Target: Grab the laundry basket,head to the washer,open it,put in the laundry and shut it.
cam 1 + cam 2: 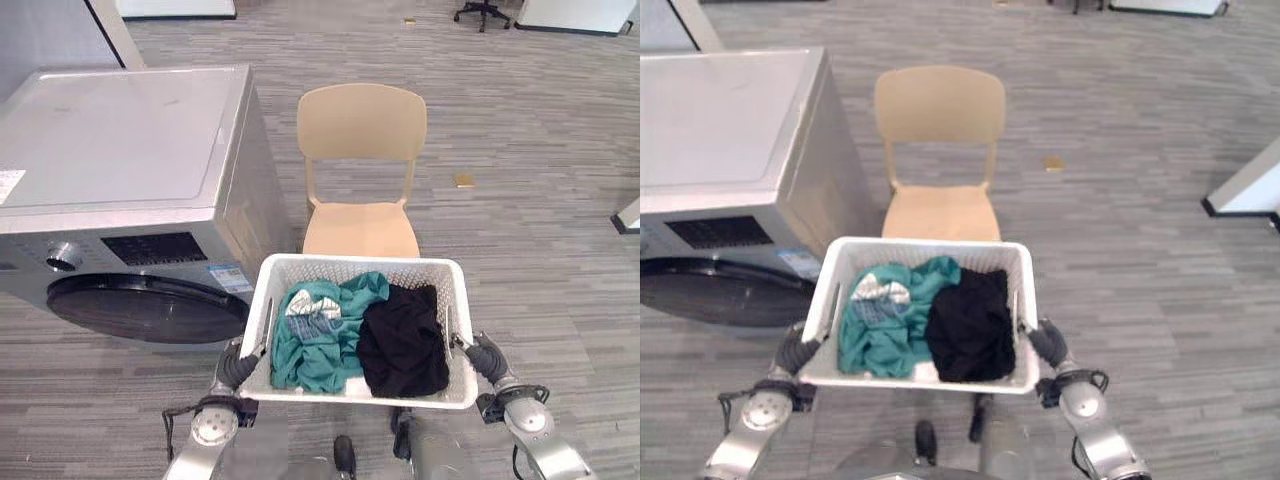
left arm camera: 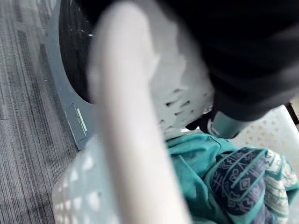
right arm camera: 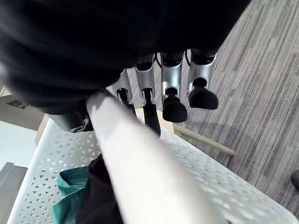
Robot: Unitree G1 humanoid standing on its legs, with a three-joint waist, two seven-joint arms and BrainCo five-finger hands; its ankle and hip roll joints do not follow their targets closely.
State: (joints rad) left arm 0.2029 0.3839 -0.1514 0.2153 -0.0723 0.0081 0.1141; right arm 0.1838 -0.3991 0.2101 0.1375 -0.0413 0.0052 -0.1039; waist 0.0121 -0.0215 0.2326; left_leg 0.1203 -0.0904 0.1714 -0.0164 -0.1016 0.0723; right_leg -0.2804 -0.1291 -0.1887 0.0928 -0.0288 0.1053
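The white perforated laundry basket [image 1: 455, 300] is up off the floor, carried in front of the robot with the left hand [image 1: 236, 368] clasped on its left handle and the right hand [image 1: 487, 358] on its right handle; the right wrist view shows that hand's fingers [image 3: 174, 100] hooked over the handle bar, and the left wrist view shows the left hand's dark cover sitting on its bar, so both look clenched on the basket. Inside lie a teal garment [image 1: 325, 335], with a patterned piece on top, and a black garment [image 1: 403, 340]. So the grab looks done and the walk nearly so: the silver front-loading washer [image 1: 120, 150] stands just ahead to the left, its dark round door [image 1: 150, 308] shut. Opening it, loading the clothes and shutting it remain. A beige plastic chair [image 1: 360, 170] stands beside the washer, straight ahead of the basket. The floor [image 1: 540, 140] is grey striped carpet, open and wide, with an office chair base [image 1: 482, 12] far off.
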